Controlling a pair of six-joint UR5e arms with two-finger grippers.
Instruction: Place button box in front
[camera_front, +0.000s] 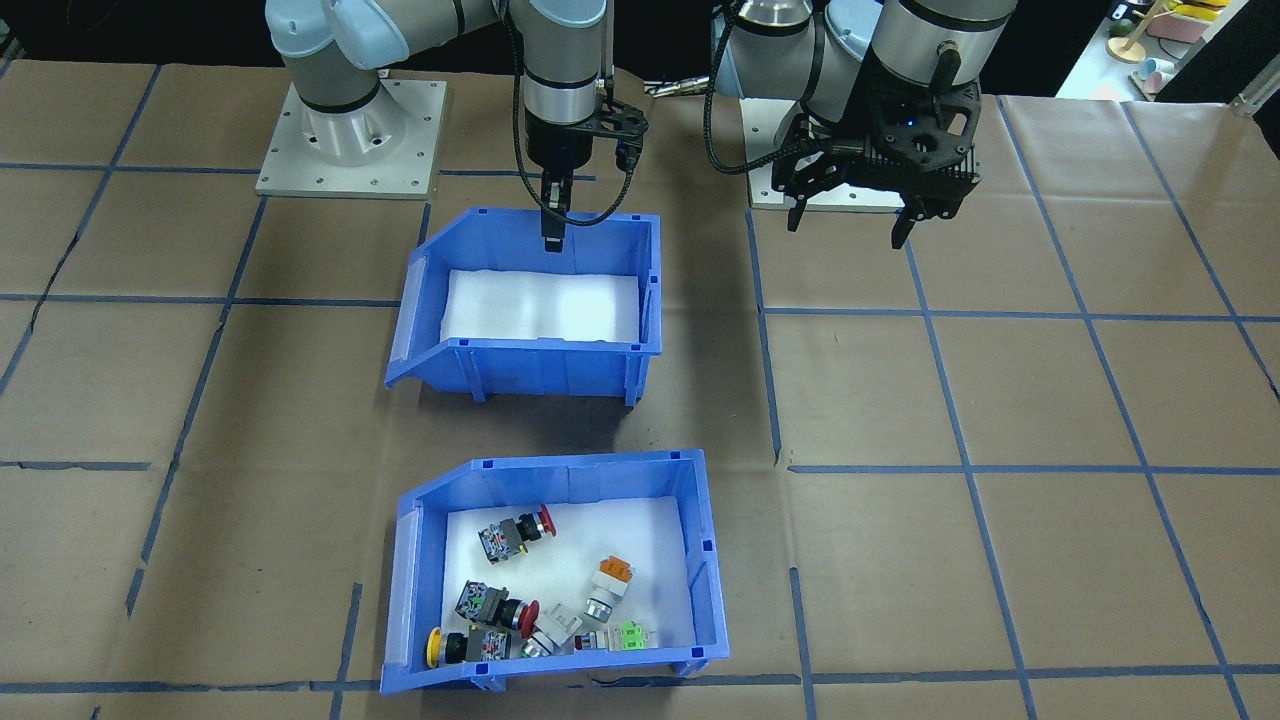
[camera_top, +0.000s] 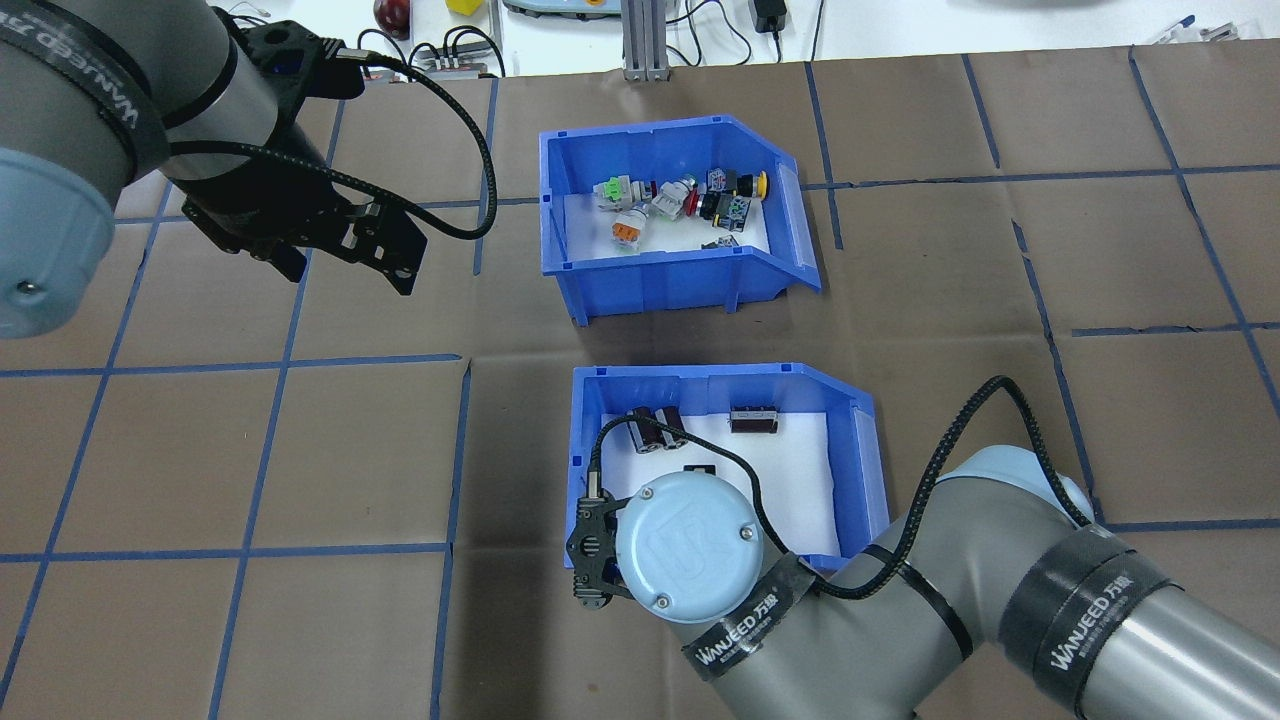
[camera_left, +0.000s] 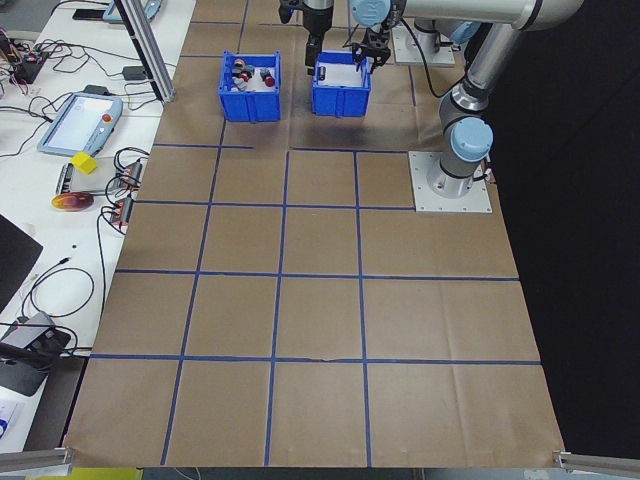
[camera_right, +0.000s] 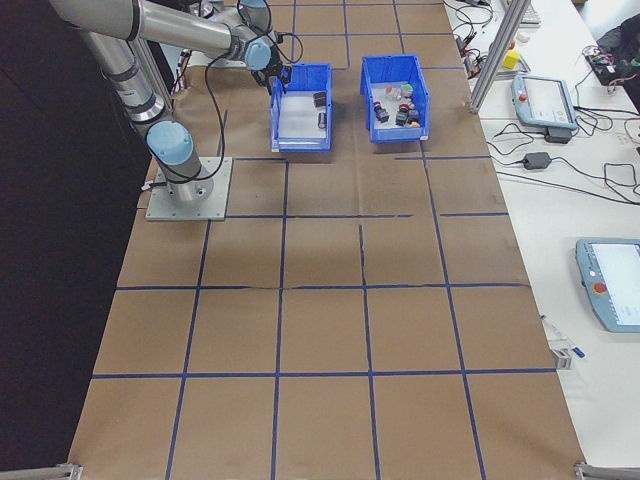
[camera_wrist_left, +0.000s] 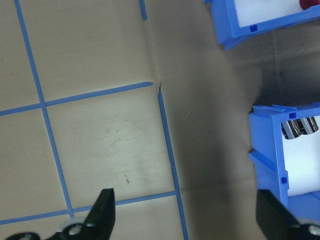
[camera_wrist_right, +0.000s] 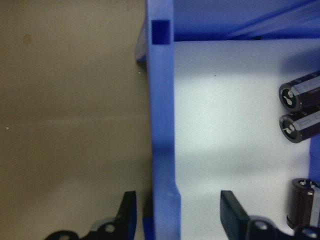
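The desk (camera_top: 300, 450) is covered in brown paper ruled into squares by blue tape. Beyond its far edge runs a white bench (camera_right: 560, 200) littered with cables and two tablet-like pendants (camera_right: 612, 283). Both arms carry black bands reading "WANJEED" with Chinese characters, and the right arm's wrist cap is plain light blue.

Two blue bins stand mid-desk. The button box (camera_top: 668, 222) is the farther one from the robot, its white liner holding switches with red, yellow, orange and green caps. The nearer bin (camera_top: 725, 462) looks empty from the front-facing view, but the overhead shows black cylinders (camera_top: 655, 430) against its far wall.

The right claw (camera_wrist_right: 177, 212) hangs over that nearer bin, its jaws parted and straddling the bin's side wall without closing on it. The left claw (camera_front: 850, 215) hovers wide open and empty over bare paper, well apart from both bins.
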